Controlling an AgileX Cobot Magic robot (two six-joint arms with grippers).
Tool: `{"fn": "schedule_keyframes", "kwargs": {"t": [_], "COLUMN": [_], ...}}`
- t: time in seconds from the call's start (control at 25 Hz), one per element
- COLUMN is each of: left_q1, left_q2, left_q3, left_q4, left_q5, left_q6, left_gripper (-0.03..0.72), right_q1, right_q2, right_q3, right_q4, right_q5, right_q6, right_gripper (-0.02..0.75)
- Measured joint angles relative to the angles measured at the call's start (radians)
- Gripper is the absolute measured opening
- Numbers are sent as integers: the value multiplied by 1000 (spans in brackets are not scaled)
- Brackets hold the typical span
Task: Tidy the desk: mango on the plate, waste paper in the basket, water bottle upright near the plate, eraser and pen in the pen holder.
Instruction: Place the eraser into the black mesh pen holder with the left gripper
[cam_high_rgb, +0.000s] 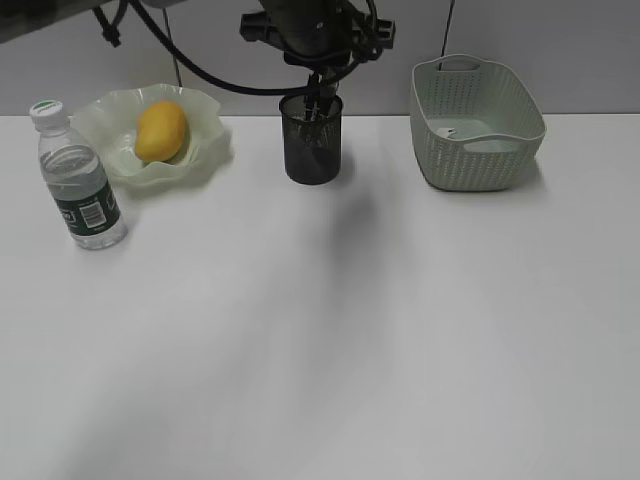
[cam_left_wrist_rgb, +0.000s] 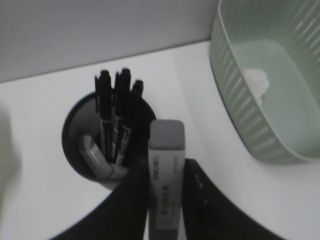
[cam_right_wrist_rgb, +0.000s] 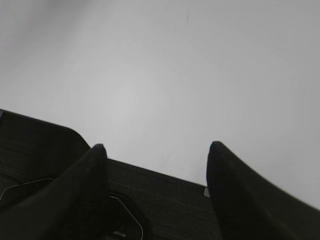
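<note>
My left gripper (cam_left_wrist_rgb: 167, 172) is shut on a grey-white eraser (cam_left_wrist_rgb: 166, 165) and holds it just above the rim of the black mesh pen holder (cam_high_rgb: 312, 140), which also shows in the left wrist view (cam_left_wrist_rgb: 80, 150). Several black pens (cam_left_wrist_rgb: 116, 117) and another eraser (cam_left_wrist_rgb: 97, 160) stand in the holder. The mango (cam_high_rgb: 160, 131) lies in the wavy green plate (cam_high_rgb: 205, 150). The water bottle (cam_high_rgb: 78, 180) stands upright left of the plate. The waste paper (cam_left_wrist_rgb: 255, 82) lies in the green basket (cam_high_rgb: 478, 125). My right gripper (cam_right_wrist_rgb: 156, 155) is open and empty over the white desk (cam_high_rgb: 320, 330).
A grey wall runs behind the desk's back edge. Black cables hang over the pen holder in the exterior view. A dark surface lies below the desk edge in the right wrist view.
</note>
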Motion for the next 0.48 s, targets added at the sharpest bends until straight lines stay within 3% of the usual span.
{"fn": "schedule_keyframes", "kwargs": {"t": [0.28, 0.48], "left_q1": [89, 117], "left_q2": [60, 107], "left_q3": [0, 0], "left_q4": [2, 2], "left_q5": [-169, -260], "left_q6": [0, 0], "left_gripper": [165, 166], "right_q1": [0, 0], "right_q2": [0, 0], "right_q3": [0, 0], "right_q4": [0, 0], "right_q5": [-2, -2], "right_q6": [0, 0], "right_gripper": [496, 496]}}
